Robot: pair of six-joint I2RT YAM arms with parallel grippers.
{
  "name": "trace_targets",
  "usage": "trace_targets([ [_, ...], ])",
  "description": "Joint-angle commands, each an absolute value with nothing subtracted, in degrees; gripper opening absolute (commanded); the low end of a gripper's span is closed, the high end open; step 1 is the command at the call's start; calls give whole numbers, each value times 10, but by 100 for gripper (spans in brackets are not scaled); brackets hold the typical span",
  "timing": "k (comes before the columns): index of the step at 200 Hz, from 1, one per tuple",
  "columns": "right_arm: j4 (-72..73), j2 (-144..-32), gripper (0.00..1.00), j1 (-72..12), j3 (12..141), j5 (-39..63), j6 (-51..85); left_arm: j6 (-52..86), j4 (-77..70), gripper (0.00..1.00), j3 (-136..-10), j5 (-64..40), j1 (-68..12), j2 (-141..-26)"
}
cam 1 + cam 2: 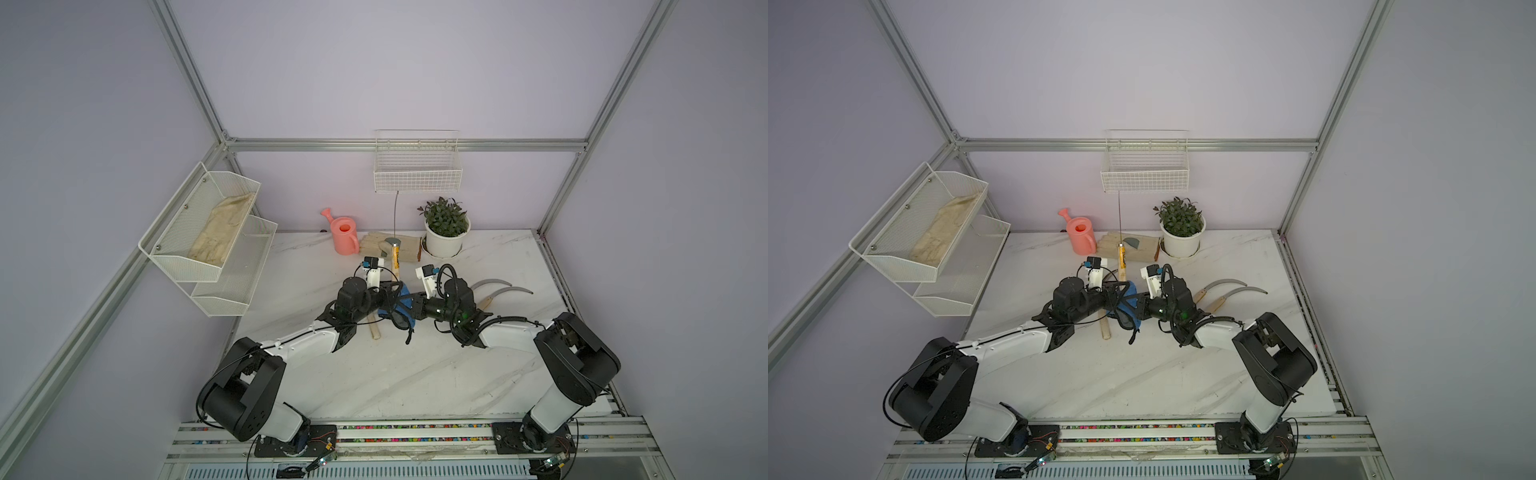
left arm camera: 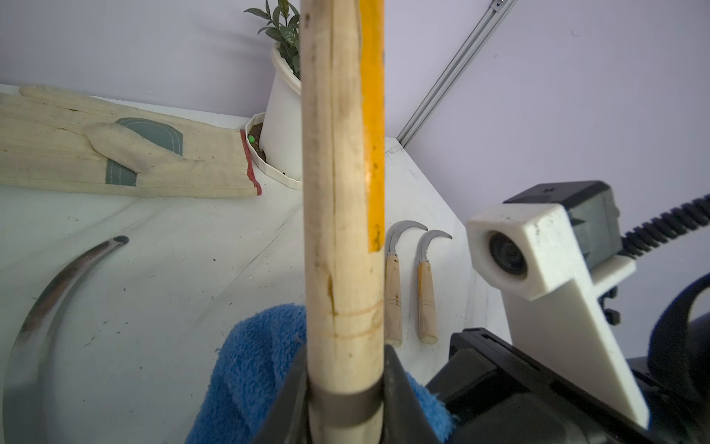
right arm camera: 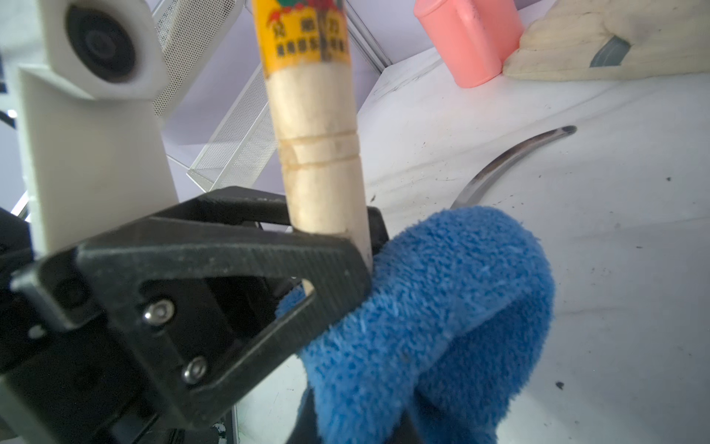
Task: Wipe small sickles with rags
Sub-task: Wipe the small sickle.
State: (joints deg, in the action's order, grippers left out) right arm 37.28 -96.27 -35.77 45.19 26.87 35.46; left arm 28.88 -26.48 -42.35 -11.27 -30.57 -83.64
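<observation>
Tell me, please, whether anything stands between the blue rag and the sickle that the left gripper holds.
Nothing visible does: the blue rag sits against the held sickle right beside the left gripper; the blade itself shows as a thin dark line above the handle.

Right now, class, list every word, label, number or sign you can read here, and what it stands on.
Yellow label on the handle of the raised sickle: printed characters and a small picture, too blurred to read.
No other text shows in any view.
</observation>
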Motion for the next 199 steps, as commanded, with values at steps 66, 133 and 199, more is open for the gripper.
trace_targets([
  [66,420,-952,0,-386,461,230,346,274,-271,0,-404,-122,-314,-814],
  [133,425,-947,0,-280,419,234,368,215,-183,0,-438,-54,-341,-788],
  [199,510,-1012,0,-280,430,324,412,152,-96,0,-491,33,-373,-804],
])
